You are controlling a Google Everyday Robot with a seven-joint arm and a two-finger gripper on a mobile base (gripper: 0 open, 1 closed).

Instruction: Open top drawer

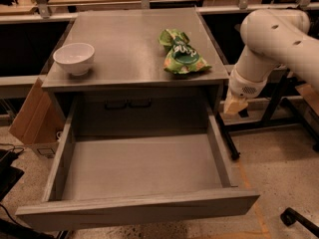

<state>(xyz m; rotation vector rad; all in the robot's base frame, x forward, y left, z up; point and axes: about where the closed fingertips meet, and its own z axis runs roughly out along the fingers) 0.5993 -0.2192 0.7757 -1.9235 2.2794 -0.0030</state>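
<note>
The top drawer (139, 210) is a wide matte grey box with a plain flat front. It stands pulled far out of the cabinet, and its inside shows nothing in it. My gripper (234, 106) hangs from the white arm just right of the cabinet's right side, level with the drawer's back right corner. It is outside the drawer and touches nothing.
A white bowl (74, 58) sits on the cabinet top (124, 49) at the left. A green snack bag (182, 54) lies at the right. A cardboard box (31, 118) leans left of the cabinet. Black table legs (271, 103) stand to the right.
</note>
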